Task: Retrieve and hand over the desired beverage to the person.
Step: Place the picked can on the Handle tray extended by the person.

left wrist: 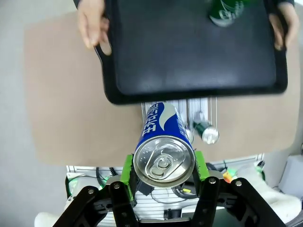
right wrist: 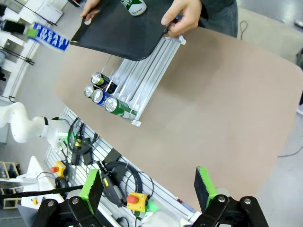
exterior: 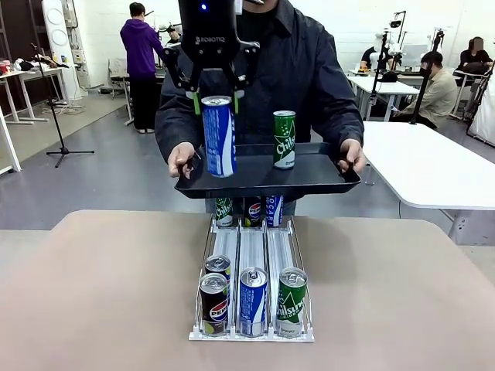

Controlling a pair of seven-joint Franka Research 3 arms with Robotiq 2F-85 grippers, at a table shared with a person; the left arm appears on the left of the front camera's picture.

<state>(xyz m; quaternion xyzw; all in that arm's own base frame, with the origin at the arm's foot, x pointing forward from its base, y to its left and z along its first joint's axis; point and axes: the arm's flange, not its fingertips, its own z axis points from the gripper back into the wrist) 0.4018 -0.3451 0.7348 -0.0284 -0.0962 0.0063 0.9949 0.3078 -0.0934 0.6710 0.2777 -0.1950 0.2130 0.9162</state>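
My left gripper (exterior: 216, 104) is shut on a blue-and-white can (exterior: 219, 137), held upright in the air at the near left edge of a flat black tray (exterior: 325, 176). In the left wrist view, the green pads (left wrist: 127, 169) clamp the can (left wrist: 161, 137) just below its silver top, and its base sits level with the near rim of the tray (left wrist: 189, 56). The person (exterior: 309, 69), in a dark jacket, holds the tray by both ends. A green can (exterior: 284, 139) stands on it. My right gripper (right wrist: 149, 189) is open, high above the table.
A white three-lane wire rack (exterior: 251, 255) sits mid-table, partly under the tray. At its near end are a black can (exterior: 213, 305), a blue can (exterior: 253, 301) and a green can (exterior: 292, 301); more cans sit at the far end. Bare beige tabletop (exterior: 402, 294) flanks the rack.
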